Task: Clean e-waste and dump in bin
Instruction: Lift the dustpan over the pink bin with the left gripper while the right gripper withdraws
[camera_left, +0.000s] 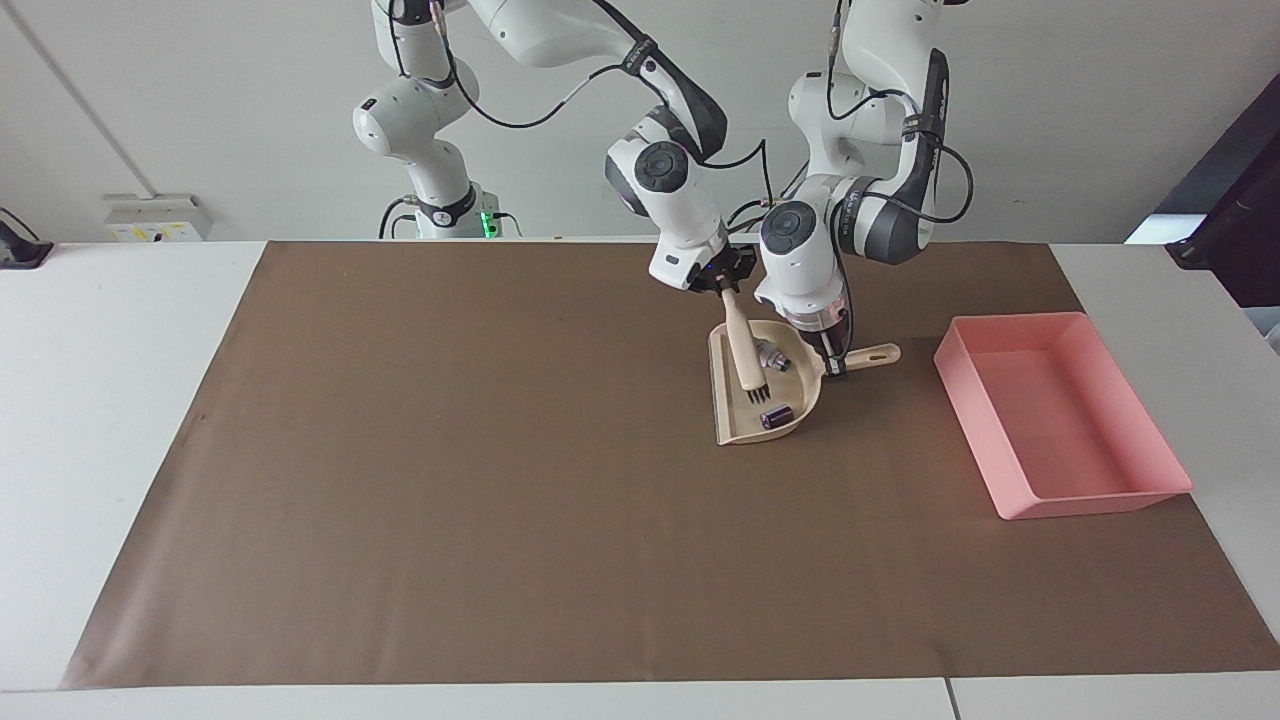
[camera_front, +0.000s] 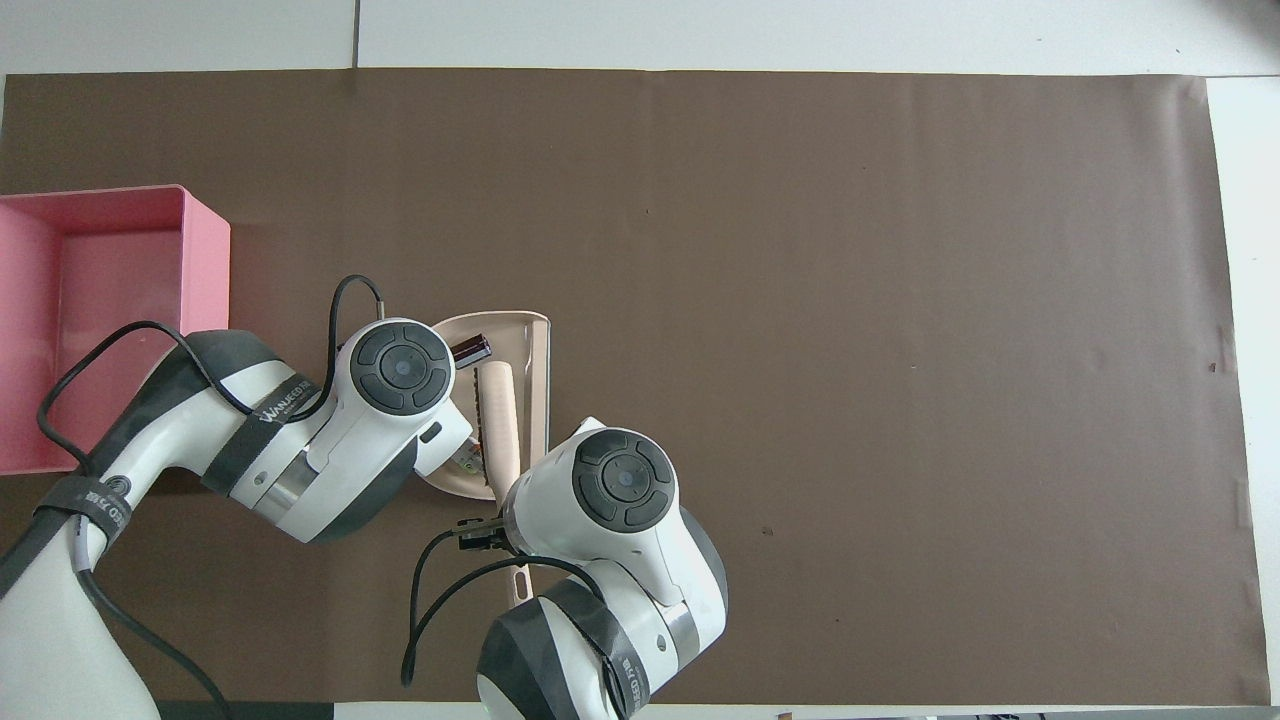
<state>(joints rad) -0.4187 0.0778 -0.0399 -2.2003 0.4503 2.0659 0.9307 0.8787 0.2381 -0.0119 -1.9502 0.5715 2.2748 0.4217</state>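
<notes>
Both bits of e-waste lie in the beige dustpan (camera_left: 735, 428): the white-and-green bit (camera_left: 772, 357) near its handle end, the dark battery-like cylinder (camera_left: 777, 415) by its side wall. My right gripper (camera_left: 727, 287) is shut on the beige brush (camera_left: 745, 350), whose bristles reach into the pan between the two bits. My left gripper (camera_left: 829, 362) is shut on the dustpan's handle (camera_left: 876, 353). The pink bin (camera_left: 1060, 410) stands empty toward the left arm's end of the table. In the overhead view the dustpan (camera_front: 541, 360), the brush (camera_front: 500, 400) and the cylinder (camera_front: 470, 350) show; both wrists hide the grippers.
A brown mat (camera_left: 450, 480) covers most of the white table. The bin also shows in the overhead view (camera_front: 205, 260), a short way from the dustpan. Both arms crowd together over the dustpan.
</notes>
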